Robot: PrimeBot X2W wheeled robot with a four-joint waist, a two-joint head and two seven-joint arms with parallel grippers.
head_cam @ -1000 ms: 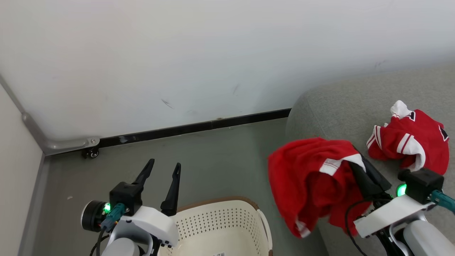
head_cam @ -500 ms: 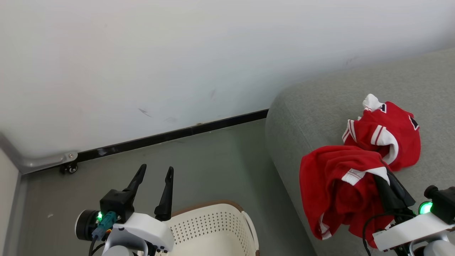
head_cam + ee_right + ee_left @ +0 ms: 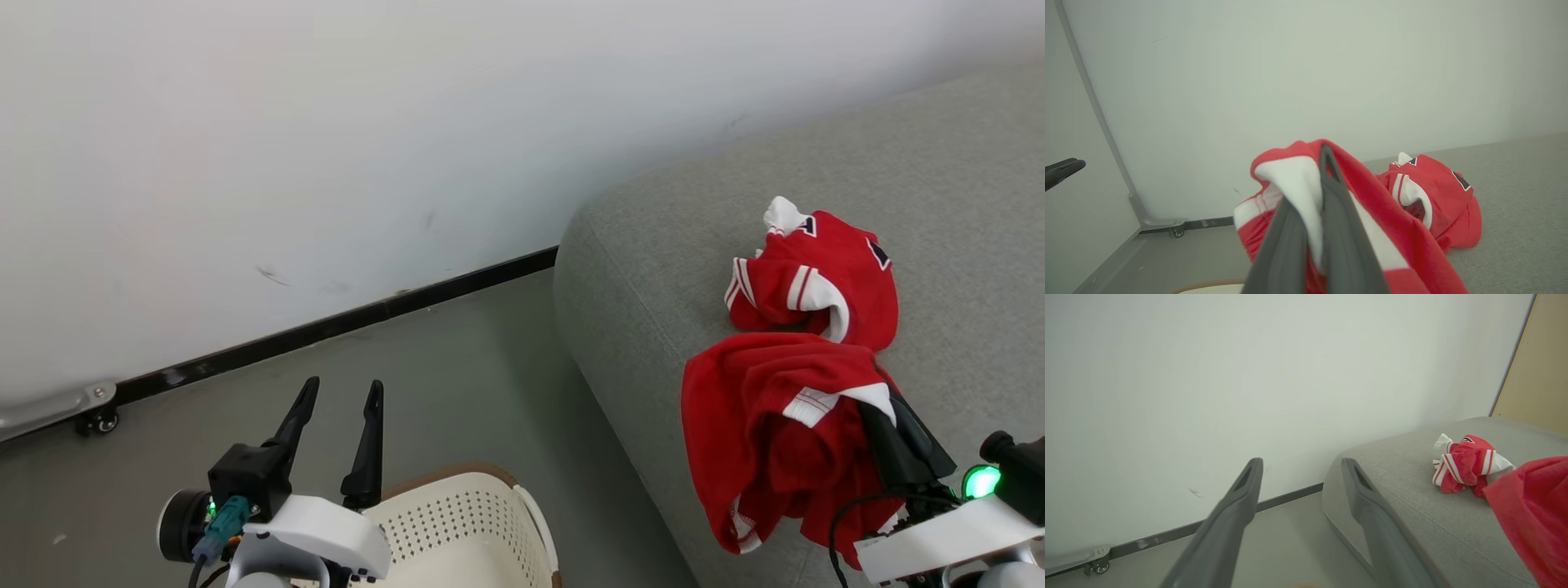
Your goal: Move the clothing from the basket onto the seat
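Red soft fabric, a white panel showing, is pinched in my pressed-together right jaws: this limp red sports garment [image 3: 759, 425] hangs lower right over the rounded light-grey fabric sofa [image 3: 645, 269], just beside a crumpled red-and-white striped garment [image 3: 816, 282]. It looks light and floppy, so a gathered fold should grip best. My left jaws stand spread, lower left, by the cream perforated plastic basket [image 3: 457, 523]. A second ago the held garment overhung the sofa's end; now it is farther in, though the view swung too.

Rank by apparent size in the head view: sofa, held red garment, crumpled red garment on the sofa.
sofa: largest
held garment: next
crumpled garment: smallest, though it lies farther from the camera, so their true sizes may be alike
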